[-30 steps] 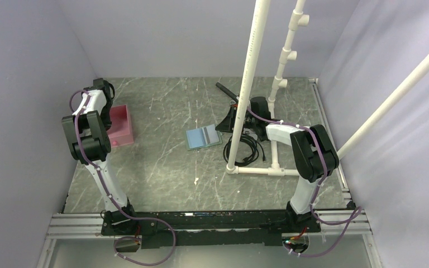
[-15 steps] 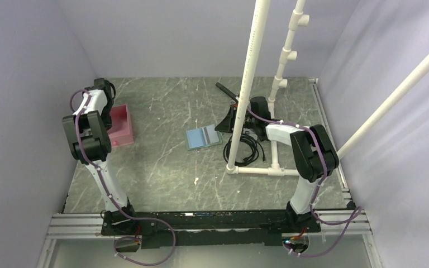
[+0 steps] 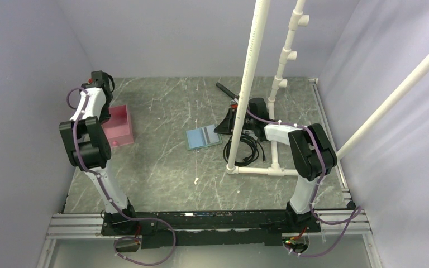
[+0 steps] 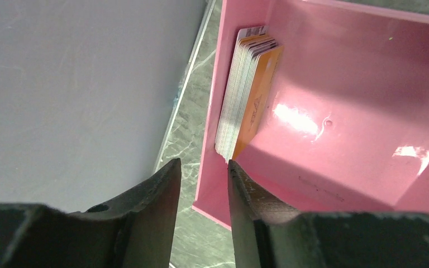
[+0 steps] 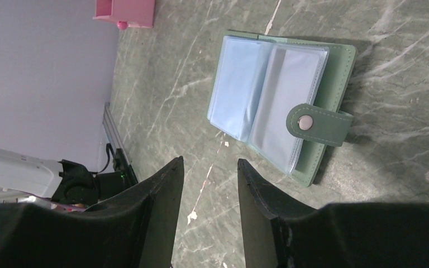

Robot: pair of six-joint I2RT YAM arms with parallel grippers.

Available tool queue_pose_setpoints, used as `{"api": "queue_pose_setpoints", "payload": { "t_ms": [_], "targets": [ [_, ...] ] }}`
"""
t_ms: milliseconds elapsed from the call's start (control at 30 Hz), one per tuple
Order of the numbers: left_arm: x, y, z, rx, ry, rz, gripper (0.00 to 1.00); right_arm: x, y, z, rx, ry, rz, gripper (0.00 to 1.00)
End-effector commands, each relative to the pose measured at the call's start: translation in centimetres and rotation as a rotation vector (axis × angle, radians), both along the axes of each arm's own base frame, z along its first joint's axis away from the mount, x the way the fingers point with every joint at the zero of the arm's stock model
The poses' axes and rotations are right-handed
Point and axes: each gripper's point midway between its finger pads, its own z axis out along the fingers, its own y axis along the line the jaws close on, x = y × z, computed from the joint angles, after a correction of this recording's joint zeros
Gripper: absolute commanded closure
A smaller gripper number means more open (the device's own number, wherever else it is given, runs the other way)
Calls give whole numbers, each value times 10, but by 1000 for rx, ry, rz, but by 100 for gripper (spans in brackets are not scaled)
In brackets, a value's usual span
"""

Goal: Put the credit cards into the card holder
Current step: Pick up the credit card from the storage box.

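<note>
While the left gripper [image 4: 204, 167] hovers at the pink plastic tray [image 4: 368, 84] of stacked thin cards [image 4: 249, 100] — jaws parted, empty — the right gripper [image 5: 209, 167], likewise, faces the open muted-green wallet [image 5: 335, 72].

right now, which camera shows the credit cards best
Left wrist: the credit cards stand on edge, stacked against the pink tray's wall, an orange one outermost. Top external shows the tray but not the cards; right wrist catches only a tray corner.
</note>
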Motion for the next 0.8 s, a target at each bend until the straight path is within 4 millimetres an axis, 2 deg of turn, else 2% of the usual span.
{"api": "queue_pose_setpoints", "payload": {
  "t_ms": [0,167,400,567,767],
  "targets": [
    [9,-7,17,-17,-76,-22,59,5,8,12,25,-54,32,57],
    [10,-8,3,-31,-36,-19,52,4,8,12,24,-56,36,57],
    [15,-9,-11,-24,1,-20,58,3,9,13,25,-58,39,57],
    [14,-9,-23,10,42,-25,58,3,9,12,26,-52,41,57],
    [15,-6,-26,73,78,-30,55,3,11,11,25,-53,46,57]
  ]
}}
